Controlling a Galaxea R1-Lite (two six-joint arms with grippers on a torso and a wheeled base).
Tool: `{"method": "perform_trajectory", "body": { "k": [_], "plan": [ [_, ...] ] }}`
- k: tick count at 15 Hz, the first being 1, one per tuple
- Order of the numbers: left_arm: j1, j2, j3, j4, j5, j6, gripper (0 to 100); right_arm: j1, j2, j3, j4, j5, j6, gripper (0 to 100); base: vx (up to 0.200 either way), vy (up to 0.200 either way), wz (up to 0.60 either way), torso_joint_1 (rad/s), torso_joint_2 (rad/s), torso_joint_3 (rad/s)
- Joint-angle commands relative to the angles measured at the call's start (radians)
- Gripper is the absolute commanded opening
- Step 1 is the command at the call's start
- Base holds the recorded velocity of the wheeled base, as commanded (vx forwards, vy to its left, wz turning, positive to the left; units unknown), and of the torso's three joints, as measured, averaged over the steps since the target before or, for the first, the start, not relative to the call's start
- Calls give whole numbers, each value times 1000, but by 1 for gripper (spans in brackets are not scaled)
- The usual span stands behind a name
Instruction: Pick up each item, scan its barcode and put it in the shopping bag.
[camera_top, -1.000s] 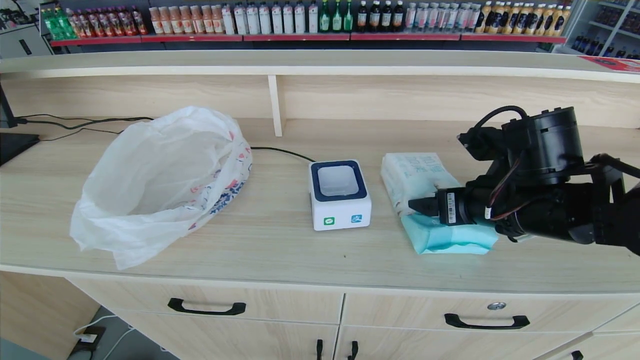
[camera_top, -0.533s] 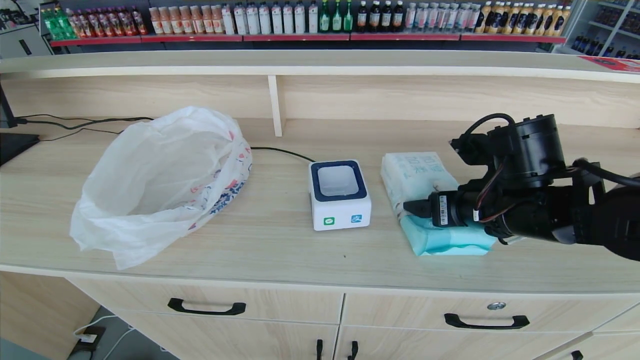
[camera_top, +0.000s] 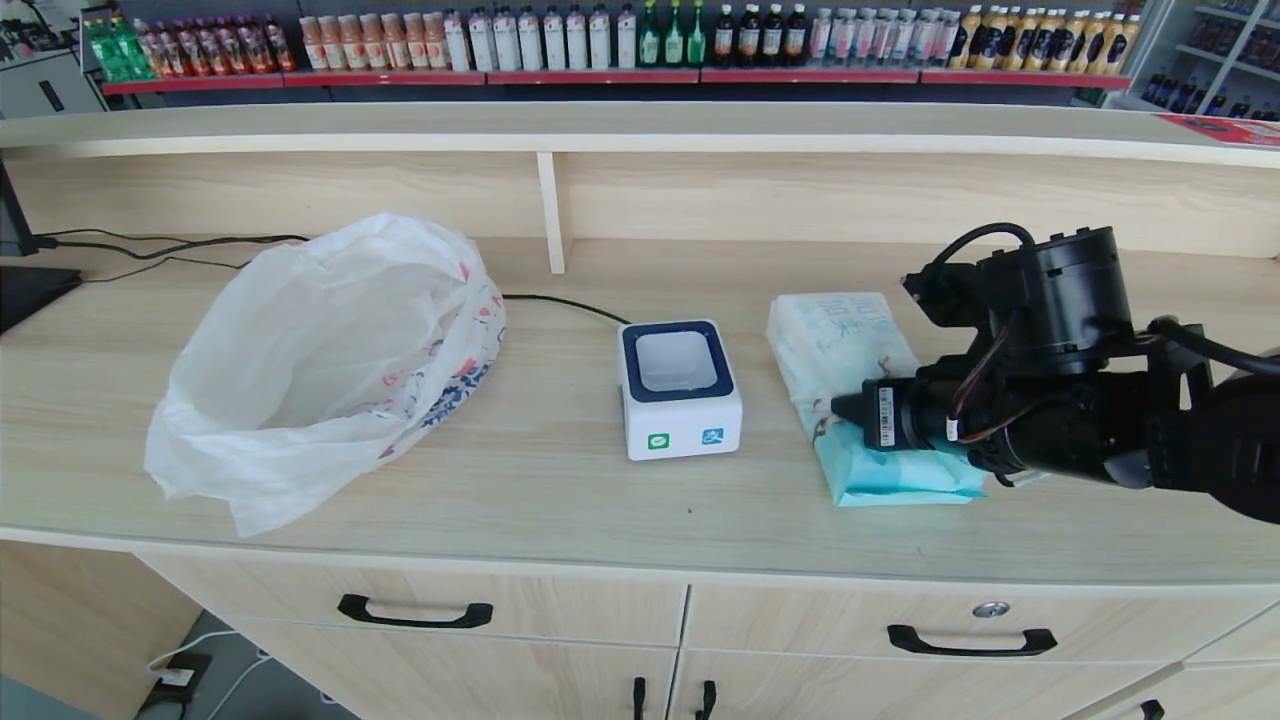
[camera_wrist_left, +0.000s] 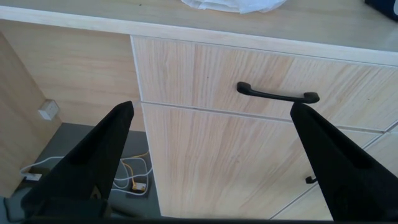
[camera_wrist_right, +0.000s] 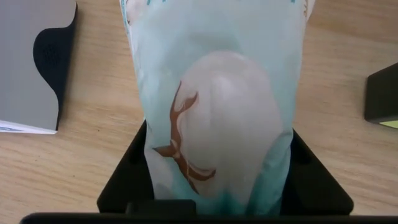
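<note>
A pale teal and white tissue pack (camera_top: 840, 340) lies on the wooden counter (camera_top: 560, 480), right of the scanner. My right gripper (camera_top: 838, 408) comes in low from the right and is shut on the pack's near half. In the right wrist view the pack (camera_wrist_right: 214, 93) fills the gap between the two black fingers (camera_wrist_right: 127, 180). The white shopping bag (camera_top: 320, 350) lies open at the counter's left. My left gripper (camera_wrist_left: 211, 109) hangs open below the counter's edge, facing the drawer fronts, with nothing between its fingers.
A white scanner box (camera_top: 680, 388) with a dark blue window frame stands mid-counter, its cable running back left; its grey side (camera_wrist_right: 31, 62) is close to the pack. A raised shelf runs along the back. Drawer handles (camera_wrist_left: 277, 94) line the cabinet front.
My right arm sank onto the pack, then stayed in place as its fingers closed on it. The pack turned a little and its far end shifted away. The bag and scanner stayed put.
</note>
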Motion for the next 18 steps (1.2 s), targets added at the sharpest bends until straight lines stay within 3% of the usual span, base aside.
{"method": "perform_trajectory", "body": {
  "k": [1, 9, 11, 13, 18],
  "plan": [
    [0, 0, 0, 0, 0, 0, 100, 1, -11, 2, 4, 2, 1, 0, 0, 0, 0, 0, 0, 0],
    [0, 0, 0, 0, 0, 0, 100, 14, -130, 2, -78, 14, 4, 0, 0, 0, 0, 0, 0, 0],
    [2, 0, 0, 0, 0, 0, 100, 65, -185, 15, -84, 35, 7, 0, 0, 0, 0, 0, 0, 0],
    [0, 0, 0, 0, 0, 0, 100, 123, -260, 98, -174, 58, -16, 0, 0, 0, 0, 0, 0, 0],
    [0, 0, 0, 0, 0, 0, 100, 289, -375, 212, -323, 34, -211, 0, 0, 0, 0, 0, 0, 0]
  ]
}}
